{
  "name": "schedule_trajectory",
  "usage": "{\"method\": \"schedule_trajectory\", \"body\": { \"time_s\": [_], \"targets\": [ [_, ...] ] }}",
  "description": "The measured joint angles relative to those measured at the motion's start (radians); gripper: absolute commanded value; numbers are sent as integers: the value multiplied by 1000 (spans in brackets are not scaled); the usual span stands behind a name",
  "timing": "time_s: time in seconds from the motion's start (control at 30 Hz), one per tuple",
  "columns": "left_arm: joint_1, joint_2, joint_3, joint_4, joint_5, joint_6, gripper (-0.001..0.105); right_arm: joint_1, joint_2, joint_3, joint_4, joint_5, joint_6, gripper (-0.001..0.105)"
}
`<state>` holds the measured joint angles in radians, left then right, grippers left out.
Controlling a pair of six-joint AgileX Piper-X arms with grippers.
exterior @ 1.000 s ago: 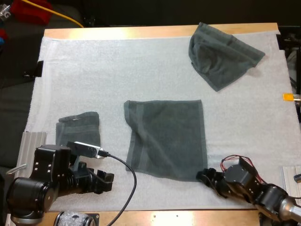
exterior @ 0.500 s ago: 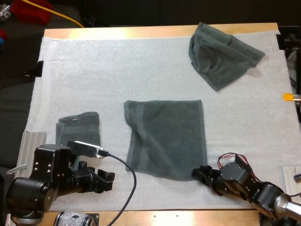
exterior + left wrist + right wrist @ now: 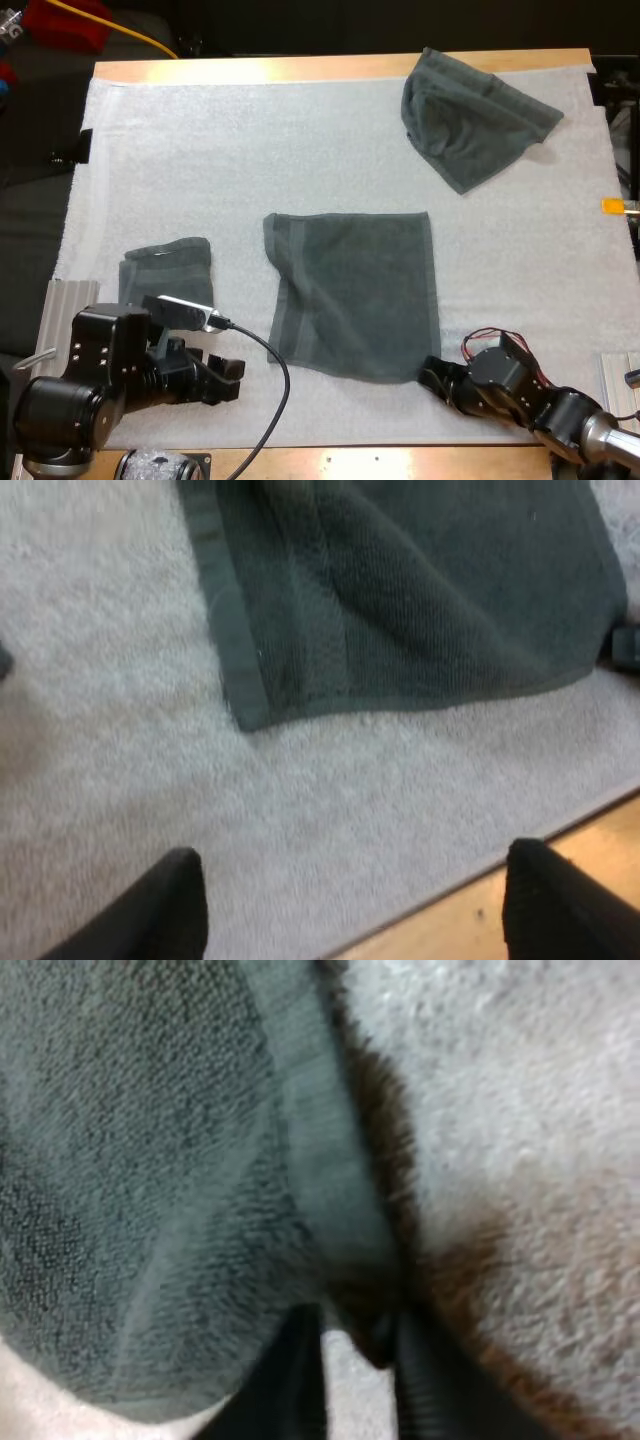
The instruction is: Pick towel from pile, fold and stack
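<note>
Motion is slight: the right gripper (image 3: pixel 428 372) has edged back rightward, low at the lower-right corner of the flat towel (image 3: pixel 355 295) mid-frame, its jaws a narrow gap apart with the corner between them. A crumpled towel (image 3: pixel 470 115) lies upper right and a folded towel (image 3: pixel 168 270) lower left. Just below the folded towel, the left gripper (image 3: pixel 225 378) hovers wide open and empty over the mat (image 3: pixel 300 150).

I see the spread towel (image 3: pixel 355 295) mid-frame on the mat (image 3: pixel 250 140), the folded towel (image 3: pixel 168 270) to its left, the crumpled towel (image 3: pixel 470 115) upper right, my right claw (image 3: pixel 428 372) at the spread towel's lower-right corner.
</note>
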<state>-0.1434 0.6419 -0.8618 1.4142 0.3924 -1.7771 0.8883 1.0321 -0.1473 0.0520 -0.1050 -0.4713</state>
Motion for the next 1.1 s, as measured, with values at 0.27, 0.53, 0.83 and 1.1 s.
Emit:
{"method": "schedule_trajectory", "body": {
  "time_s": [0.27,0.53,0.83,1.1],
  "targets": [
    [0,0,6,-82,23,0,60,0,0,0,35,13,-18,0],
    [0,0,165,-199,123,-52,60,2,0,-10,85,13,-42,0],
    [0,0,349,-350,164,-101,60,2,0,-32,145,13,-90,0],
    [0,143,376,-443,164,-118,60,2,0,-32,145,13,-90,0]
  ]
}}
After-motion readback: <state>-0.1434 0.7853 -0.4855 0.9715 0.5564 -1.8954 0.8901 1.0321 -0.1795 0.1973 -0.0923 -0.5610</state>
